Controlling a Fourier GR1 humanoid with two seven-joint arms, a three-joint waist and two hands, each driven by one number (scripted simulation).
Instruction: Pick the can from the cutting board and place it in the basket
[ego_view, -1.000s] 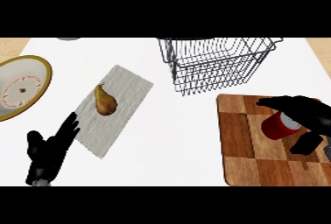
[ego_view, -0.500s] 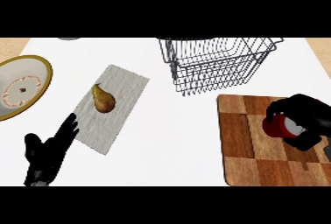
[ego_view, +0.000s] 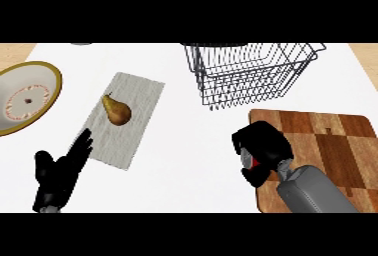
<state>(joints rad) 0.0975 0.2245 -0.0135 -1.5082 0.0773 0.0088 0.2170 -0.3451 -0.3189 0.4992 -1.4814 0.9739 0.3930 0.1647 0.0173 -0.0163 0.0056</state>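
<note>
The right hand (ego_view: 260, 146) is curled tight around the can (ego_view: 252, 161); only a little strip of red and silver peeks out under the black fingers, so most of the can is hidden. The can sits at the left edge of the cutting board (ego_view: 325, 145), or maybe just above it; I cannot tell if it touches the wood. The basket (ego_view: 251, 72) is just past the far side of the cutting board, a bit to the left, and nothing can be seen in it.

A can like this is hard and stiff, so it will likely not squash or break; its smooth round side may be slippery, so it could slide or turn in the hand. It looks small and is probably not very heavy. The best place to hold it is around the middle of its round side, with fingers on one side and the thumb on the other; that seems to be how it is held now.

Far to the left of the cutting board, the left hand (ego_view: 59, 172) rests open with fingers straight, holding nothing; beside it a pear (ego_view: 115, 111) lies on a grey cloth (ego_view: 136, 120), and a plate (ego_view: 15, 125) sits further left.
</note>
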